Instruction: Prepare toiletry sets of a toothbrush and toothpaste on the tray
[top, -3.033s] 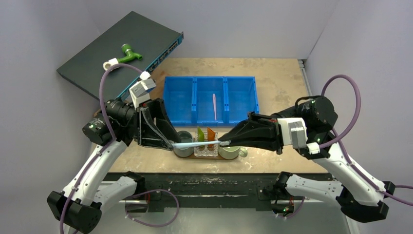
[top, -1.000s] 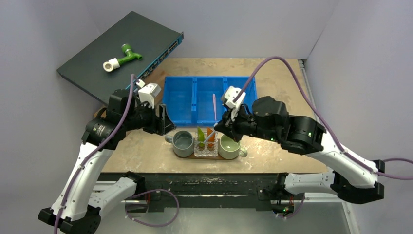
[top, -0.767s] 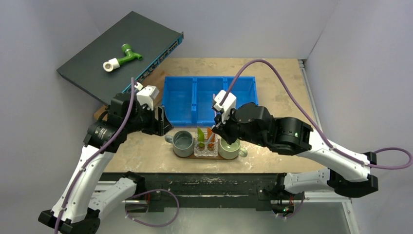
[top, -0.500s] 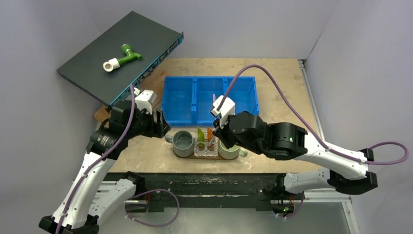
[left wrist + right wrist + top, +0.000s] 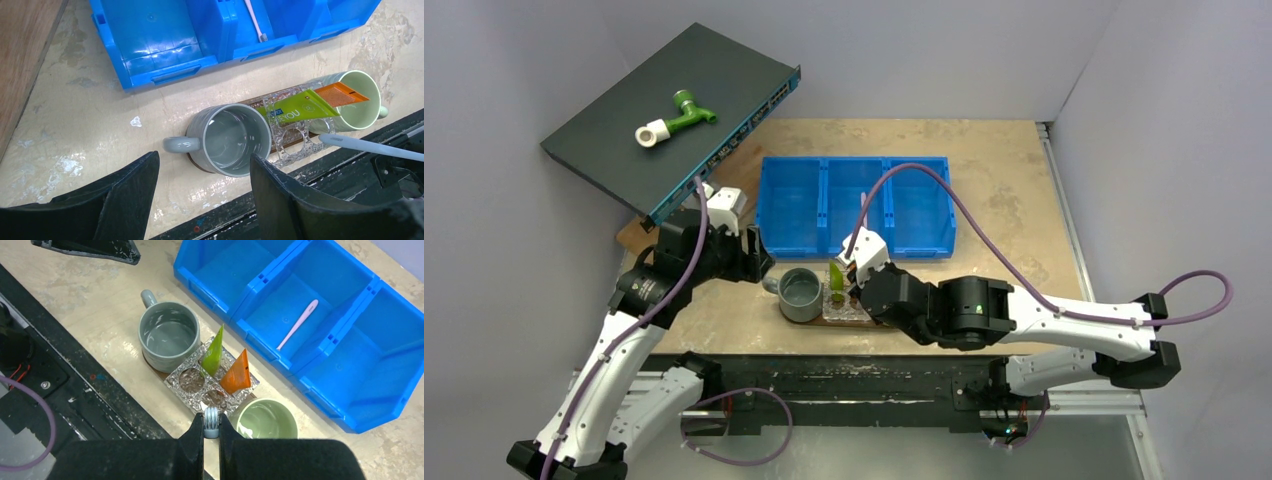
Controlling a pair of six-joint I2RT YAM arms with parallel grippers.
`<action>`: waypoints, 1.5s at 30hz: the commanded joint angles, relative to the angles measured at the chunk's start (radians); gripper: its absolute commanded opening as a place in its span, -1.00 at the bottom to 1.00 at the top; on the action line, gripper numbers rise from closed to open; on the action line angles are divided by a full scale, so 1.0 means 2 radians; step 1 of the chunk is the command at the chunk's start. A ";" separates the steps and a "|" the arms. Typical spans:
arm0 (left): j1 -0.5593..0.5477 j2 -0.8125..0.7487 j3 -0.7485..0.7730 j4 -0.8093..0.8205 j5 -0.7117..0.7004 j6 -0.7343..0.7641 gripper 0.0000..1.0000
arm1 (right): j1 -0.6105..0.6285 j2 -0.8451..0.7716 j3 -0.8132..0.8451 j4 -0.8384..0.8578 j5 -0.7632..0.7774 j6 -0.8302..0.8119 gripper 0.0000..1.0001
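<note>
My right gripper (image 5: 211, 426) is shut on the pale blue-white toothbrush (image 5: 211, 419). It holds the toothbrush end-on just above the near edge of a clear glass holder (image 5: 192, 381); its handle also shows in the left wrist view (image 5: 370, 146). The lime-green tube (image 5: 214, 354) and the orange tube (image 5: 237, 374) stand in that holder. The holder stands on the dark-brown tray (image 5: 156, 371) between a grey mug (image 5: 167, 335) and a green mug (image 5: 265, 421). The pink toothbrush (image 5: 298, 324) lies in the blue bin's middle compartment. My left gripper (image 5: 202, 160) is open and empty, above and left of the grey mug (image 5: 235, 139).
The blue three-compartment bin (image 5: 854, 205) stands just behind the tray. A dark network switch (image 5: 664, 100) with a green-and-white fitting (image 5: 674, 115) leans at the back left. A black rail (image 5: 824, 375) runs along the table's near edge.
The left gripper has let go of the toothbrush and drawn back to the left. The right arm has turned the toothbrush upright and brought it down and nearer over the glass holder.
</note>
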 commanded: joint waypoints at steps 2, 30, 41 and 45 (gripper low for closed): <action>0.001 -0.005 -0.003 0.025 -0.005 0.007 0.32 | 0.005 -0.017 -0.027 0.056 0.027 0.021 -1.00; 0.001 -0.003 -0.003 0.027 0.001 0.008 0.30 | 0.026 -0.109 -0.265 0.298 0.130 0.041 -1.00; 0.001 0.001 -0.003 0.028 0.002 0.009 0.30 | 0.067 -0.095 -0.305 0.323 0.220 0.073 -1.00; 0.001 0.002 -0.002 0.028 0.002 0.008 0.30 | 0.075 -0.096 -0.314 0.330 0.235 0.083 -1.00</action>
